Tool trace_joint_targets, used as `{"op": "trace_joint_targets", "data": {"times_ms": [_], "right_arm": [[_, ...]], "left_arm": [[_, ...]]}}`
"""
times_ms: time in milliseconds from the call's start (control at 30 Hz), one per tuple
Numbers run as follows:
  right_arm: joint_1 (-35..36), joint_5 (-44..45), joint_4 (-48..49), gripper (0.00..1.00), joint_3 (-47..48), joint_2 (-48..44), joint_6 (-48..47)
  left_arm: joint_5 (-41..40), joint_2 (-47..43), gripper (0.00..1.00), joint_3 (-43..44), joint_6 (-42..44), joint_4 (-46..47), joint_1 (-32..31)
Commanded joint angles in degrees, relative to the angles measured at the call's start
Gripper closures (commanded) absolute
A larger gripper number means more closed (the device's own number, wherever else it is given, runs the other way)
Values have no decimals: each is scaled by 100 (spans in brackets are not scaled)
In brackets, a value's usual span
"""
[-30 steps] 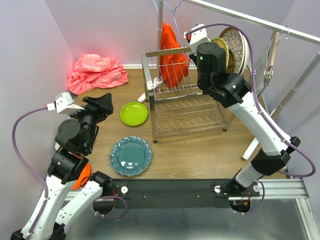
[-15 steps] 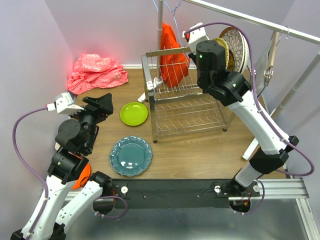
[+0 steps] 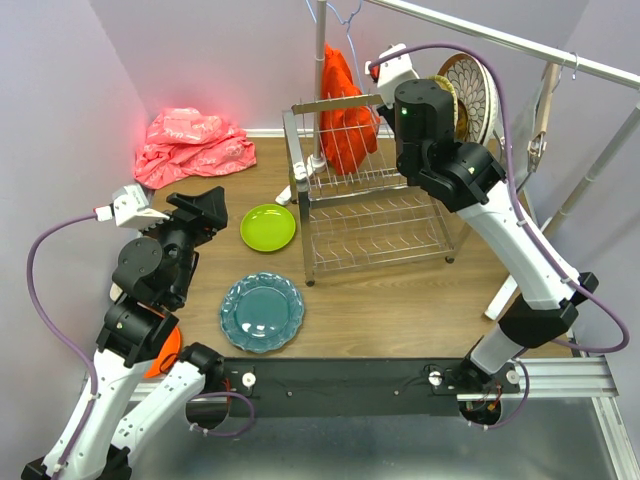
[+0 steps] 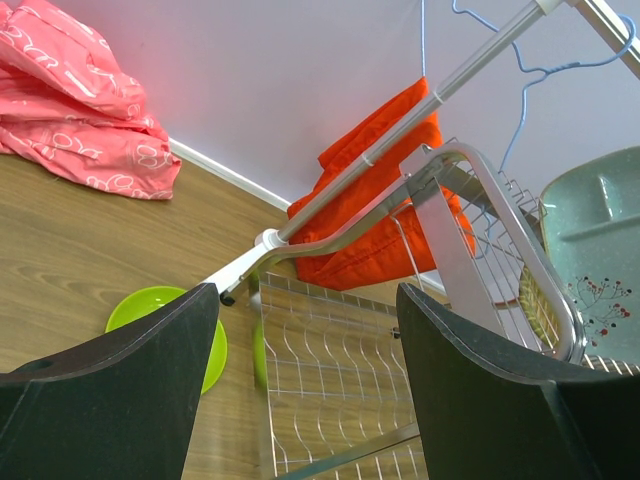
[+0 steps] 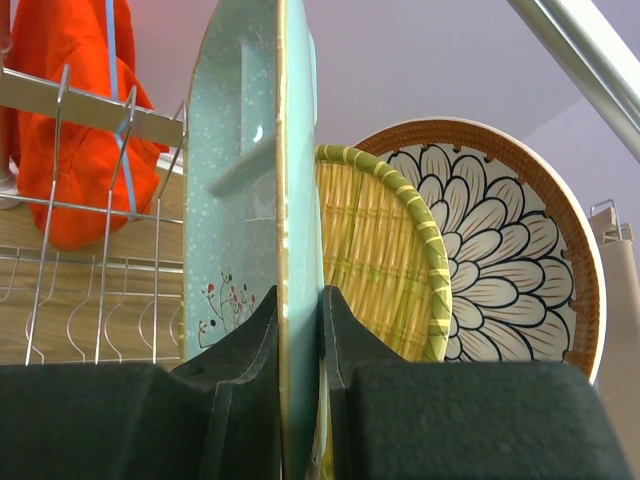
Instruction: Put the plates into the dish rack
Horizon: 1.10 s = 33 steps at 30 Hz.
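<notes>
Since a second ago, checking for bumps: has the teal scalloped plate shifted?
No. The teal scalloped plate keeps the same gap to the dish rack.

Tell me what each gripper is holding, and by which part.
The right gripper pinches the mint tray by its rim, with the tray standing on edge between the fingers. The left gripper is open and holds nothing.
</notes>
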Motion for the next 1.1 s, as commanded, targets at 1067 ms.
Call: {"op": "trace_joint_targets", "data": {"times_ms": [1067], "right_arm": [[-36, 35, -255, 72, 395, 90, 897]], "left_arm": [[-33, -78, 19, -121, -170, 4, 22]]}}
